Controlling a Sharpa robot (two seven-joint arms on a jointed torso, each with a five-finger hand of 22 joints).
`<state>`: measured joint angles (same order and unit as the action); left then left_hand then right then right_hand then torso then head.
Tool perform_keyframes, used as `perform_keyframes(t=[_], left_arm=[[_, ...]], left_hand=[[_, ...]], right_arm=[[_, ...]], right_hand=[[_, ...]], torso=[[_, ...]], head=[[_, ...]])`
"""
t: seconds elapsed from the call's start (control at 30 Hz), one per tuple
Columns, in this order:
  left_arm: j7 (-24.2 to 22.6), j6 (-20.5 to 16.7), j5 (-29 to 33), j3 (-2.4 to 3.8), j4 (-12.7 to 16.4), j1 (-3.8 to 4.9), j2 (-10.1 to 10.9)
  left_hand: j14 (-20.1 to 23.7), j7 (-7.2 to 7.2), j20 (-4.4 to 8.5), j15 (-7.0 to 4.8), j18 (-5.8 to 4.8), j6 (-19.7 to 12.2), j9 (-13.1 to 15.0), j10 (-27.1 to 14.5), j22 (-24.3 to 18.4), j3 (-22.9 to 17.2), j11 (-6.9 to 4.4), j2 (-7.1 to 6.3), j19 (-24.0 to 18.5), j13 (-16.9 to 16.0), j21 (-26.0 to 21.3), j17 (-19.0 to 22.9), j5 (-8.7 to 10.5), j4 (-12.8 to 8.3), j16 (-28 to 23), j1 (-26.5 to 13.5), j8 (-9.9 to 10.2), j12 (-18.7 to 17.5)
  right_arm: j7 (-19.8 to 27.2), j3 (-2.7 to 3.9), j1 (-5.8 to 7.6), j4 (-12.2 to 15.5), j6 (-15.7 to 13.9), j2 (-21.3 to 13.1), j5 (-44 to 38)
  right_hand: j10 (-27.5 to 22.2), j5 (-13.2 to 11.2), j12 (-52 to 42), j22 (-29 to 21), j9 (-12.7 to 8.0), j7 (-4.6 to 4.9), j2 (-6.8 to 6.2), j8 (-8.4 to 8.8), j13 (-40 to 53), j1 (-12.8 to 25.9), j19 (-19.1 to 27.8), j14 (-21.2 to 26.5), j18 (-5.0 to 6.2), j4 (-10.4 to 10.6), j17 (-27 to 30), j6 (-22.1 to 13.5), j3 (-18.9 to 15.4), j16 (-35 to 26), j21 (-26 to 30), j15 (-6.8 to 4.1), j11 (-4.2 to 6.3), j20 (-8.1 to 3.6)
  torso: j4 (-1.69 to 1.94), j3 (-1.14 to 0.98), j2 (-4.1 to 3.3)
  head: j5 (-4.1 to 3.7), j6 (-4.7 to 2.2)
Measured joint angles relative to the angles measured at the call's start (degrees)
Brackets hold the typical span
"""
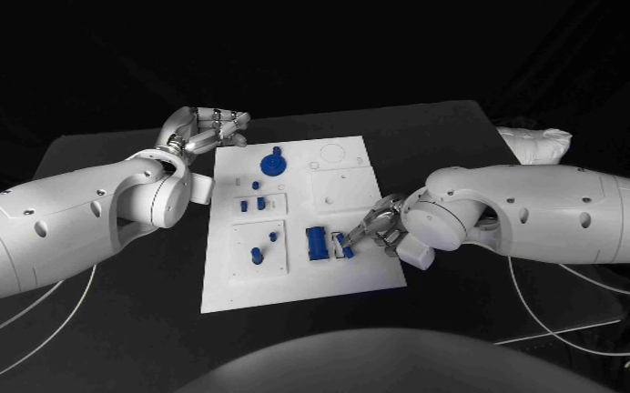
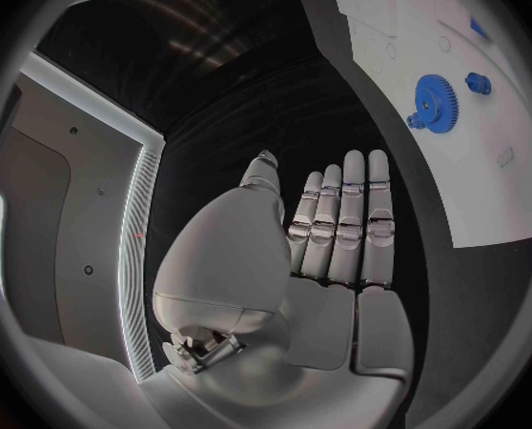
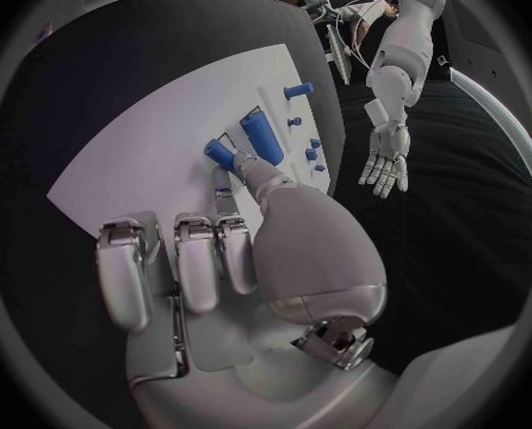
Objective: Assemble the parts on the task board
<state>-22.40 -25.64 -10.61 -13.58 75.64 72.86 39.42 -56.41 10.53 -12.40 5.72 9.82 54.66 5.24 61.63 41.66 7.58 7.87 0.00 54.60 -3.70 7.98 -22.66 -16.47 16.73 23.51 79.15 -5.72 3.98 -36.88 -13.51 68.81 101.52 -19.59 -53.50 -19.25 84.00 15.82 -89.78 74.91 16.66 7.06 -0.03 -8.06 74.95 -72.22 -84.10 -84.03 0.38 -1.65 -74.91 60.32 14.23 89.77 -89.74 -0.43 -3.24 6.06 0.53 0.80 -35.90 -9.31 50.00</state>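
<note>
We read no writing on the task board (image 1: 344,195) at table centre. Right hand (image 1: 374,229) at board's 4 o'clock edge, thumb touching a small blue part (image 1: 344,246); grip: can't tell. Left hand (image 1: 204,129) flat, fingers straight, holding nothing, off board's 10 o'clock corner. Blue gear (image 1: 270,163) lies nr 11.

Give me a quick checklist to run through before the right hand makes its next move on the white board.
1. Right hand touching a small blue cylindrical part: ok, thumb tip and a fingertip meet it.
2. Part firmly pinched: cannot tell.
3. Long blue rectangular block lying beside that part: ok.
4. Left hand off the white task board: ok, fingers spread beside its far left corner, holding nothing.
5. Blue gear wheel undisturbed on the far part of the board: ok.
</note>
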Motion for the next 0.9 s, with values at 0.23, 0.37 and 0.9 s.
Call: perform_keyframes(t=[0.23, 0.37, 0.9], left_arm=[[0.01, 0.00, 0.00, 0.00, 0.00, 0.00, 0.00], [0.01, 0.00, 0.00, 0.00, 0.01, 0.00, 0.00], [0.04, 0.00, 0.00, 0.00, 0.00, 0.00, -0.03]], left_hand=[[0.00, 0.00, 0.00, 0.00, 0.00, 0.00, 0.00, 0.00, 0.00, 0.00, 0.00, 0.00, 0.00, 0.00, 0.00, 0.00, 0.00, 0.00, 0.00, 0.00, 0.00, 0.00], [0.00, 0.00, 0.00, 0.00, 0.00, 0.00, 0.00, 0.00, 0.00, 0.00, 0.00, 0.00, 0.00, 0.00, 0.00, 0.00, 0.00, 0.00, 0.00, 0.00, 0.00, 0.00], [0.00, 0.00, 0.00, 0.00, 0.00, 0.00, -0.01, 0.00, 0.01, 0.00, 0.00, 0.00, 0.00, 0.00, 0.00, -0.01, 0.00, 0.00, 0.00, 0.00, 0.00, 0.00]], right_arm=[[-0.16, 0.00, 0.00, -0.04, 0.02, 0.29, 0.00], [-0.22, 0.00, 0.00, -0.08, 0.03, 0.45, 0.00], [-0.38, 0.11, 0.06, -0.16, 0.17, 0.81, -0.01]], right_hand=[[0.00, 0.00, 0.00, 0.00, -0.15, 0.02, -0.14, 0.00, 0.00, 0.14, 0.00, 0.00, 0.00, 0.00, 0.00, -0.02, 0.00, 0.00, 0.00, 0.00, 0.00, 0.00], [0.00, 0.00, 0.00, 0.00, -0.16, 0.02, -0.14, 0.23, -0.01, 0.14, 0.00, 0.00, 0.00, 0.00, 0.00, -0.02, 0.00, 0.00, 0.00, 0.00, 0.00, 0.00], [0.00, -0.62, 0.00, 0.04, -1.43, 2.20, -1.53, 3.06, -0.02, 1.53, 0.23, 0.00, 0.00, 0.59, 0.00, -4.83, -1.49, 0.00, 0.00, 0.85, -1.66, 0.25]], torso=[[0.03, 0.01, 0.00], [0.03, 0.01, 0.00], [0.00, 0.01, -0.02]], head=[[0.08, 0.00], [0.09, 0.00], [0.08, 0.00]])
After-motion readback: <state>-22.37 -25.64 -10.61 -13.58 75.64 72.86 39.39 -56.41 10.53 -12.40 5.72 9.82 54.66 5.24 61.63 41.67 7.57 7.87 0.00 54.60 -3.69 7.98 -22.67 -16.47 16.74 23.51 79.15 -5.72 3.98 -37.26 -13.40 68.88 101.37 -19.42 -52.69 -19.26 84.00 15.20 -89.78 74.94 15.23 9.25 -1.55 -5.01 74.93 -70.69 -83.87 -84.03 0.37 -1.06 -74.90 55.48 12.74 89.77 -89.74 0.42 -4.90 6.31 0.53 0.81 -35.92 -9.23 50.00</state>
